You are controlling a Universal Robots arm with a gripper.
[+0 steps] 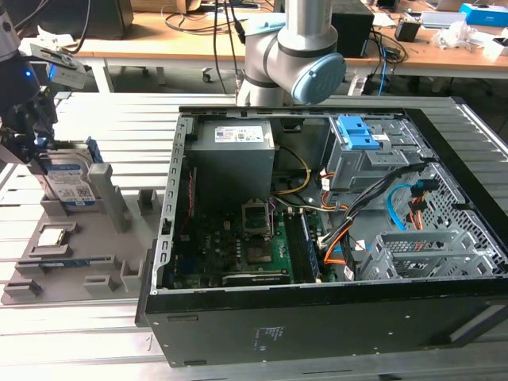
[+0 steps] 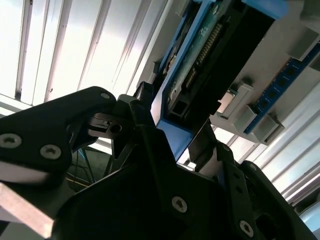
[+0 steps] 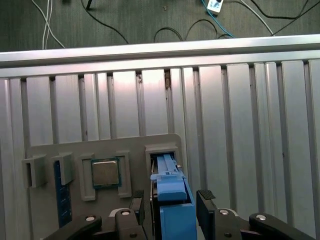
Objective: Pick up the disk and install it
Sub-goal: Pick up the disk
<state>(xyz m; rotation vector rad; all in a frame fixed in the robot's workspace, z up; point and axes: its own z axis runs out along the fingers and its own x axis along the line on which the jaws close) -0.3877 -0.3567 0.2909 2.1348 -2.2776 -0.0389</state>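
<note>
The disk (image 1: pixel 70 181) stands on edge in a slot of the grey holder block (image 1: pixel 79 266) at the exterior view's left, its white-and-blue label facing out. My gripper (image 1: pixel 36 155) comes down on it from above. In the first wrist view the disk's blue frame (image 3: pixel 172 200) sits between my two black fingers (image 3: pixel 206 199), and the gripper (image 3: pixel 171 202) straddles it. In the second wrist view the gripper (image 2: pixel 170 127) is open around the disk (image 2: pixel 200 55), and its fingers (image 2: pixel 134 112) don't grip it. The disk's lower end still rests in the holder's slot.
An open computer case (image 1: pixel 317 325) lies at the exterior view's right with its board, cables and a blue-fronted drive cage (image 1: pixel 361 143). A small square chip (image 3: pixel 105 172) and a blue strip (image 3: pixel 60 192) sit in other pockets of the holder block. Ribbed metal table (image 3: pixel 240 125) surrounds them.
</note>
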